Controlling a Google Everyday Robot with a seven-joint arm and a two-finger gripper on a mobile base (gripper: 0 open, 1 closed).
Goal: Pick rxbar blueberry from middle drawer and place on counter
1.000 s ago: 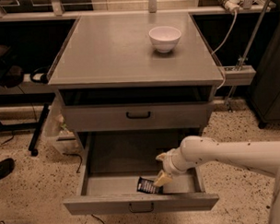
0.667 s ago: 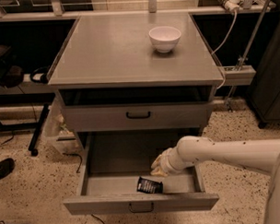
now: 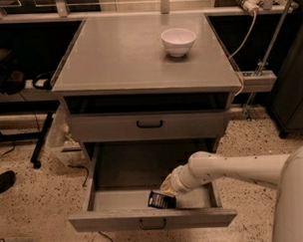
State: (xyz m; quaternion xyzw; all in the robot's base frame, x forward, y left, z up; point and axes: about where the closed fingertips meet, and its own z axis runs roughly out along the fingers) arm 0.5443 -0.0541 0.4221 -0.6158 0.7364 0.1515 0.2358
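Down in the pulled-out middle drawer [image 3: 119,200], close behind its front wall: gripper [image 3: 169,188] lowered onto the rxbar blueberry [image 3: 160,199], touching its upper edge. Clenched on the bar or merely resting there, cannot tell, with the tip masked by the pale wrist. Reach still under way. Not yet lifted out, not yet set on the bench [image 3: 119,54] near the white bowl [image 3: 178,41]. Arm cut off at right.
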